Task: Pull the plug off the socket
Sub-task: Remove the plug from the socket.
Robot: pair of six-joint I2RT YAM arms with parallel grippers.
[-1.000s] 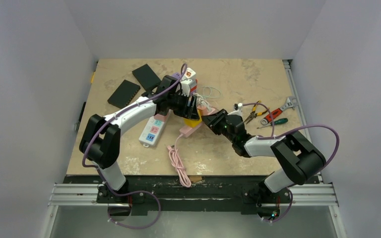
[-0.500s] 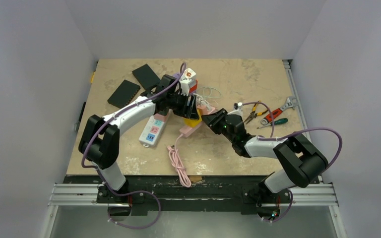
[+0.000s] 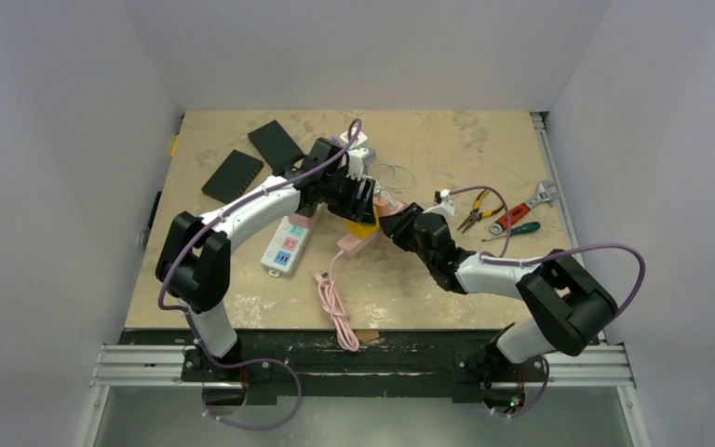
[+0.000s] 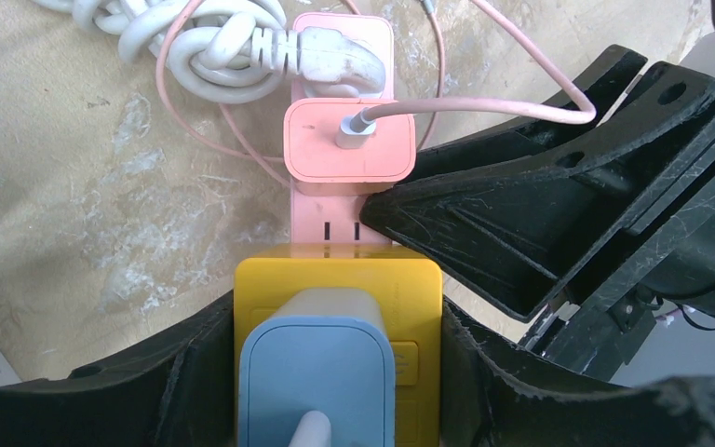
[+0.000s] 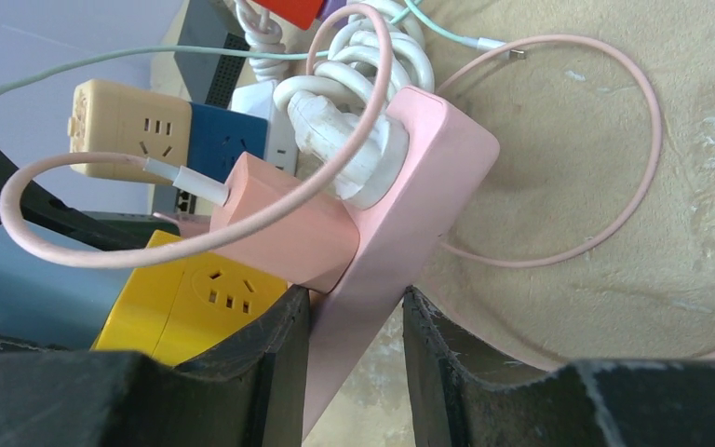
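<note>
A pink power strip [image 3: 351, 243] lies mid-table, one end lifted. It carries a white plug [image 5: 354, 149], a pink charger [image 4: 349, 140] with a pink cable, and a yellow cube adapter [image 4: 335, 279] with a blue charger [image 4: 315, 377] on top. My left gripper [image 4: 338, 358] is shut on the yellow cube, one finger on each side; it also shows in the top view [image 3: 360, 207]. My right gripper [image 5: 354, 326] is shut on the strip's body [image 5: 419, 214], just below the pink charger, and it shows in the top view too [image 3: 394, 226].
A white power strip [image 3: 284, 244] lies left of the pink one. Two black boxes [image 3: 275, 142] sit at the back left. Pliers [image 3: 473, 212], a red wrench [image 3: 526, 203] and a screwdriver [image 3: 517, 228] lie to the right. A beige-and-blue adapter [image 5: 149, 126] and cords crowd behind.
My left arm has shifted slightly to the right, covering more of the white-and-red adapter behind it. My right gripper has edged left along the strip. Both grips hold.
</note>
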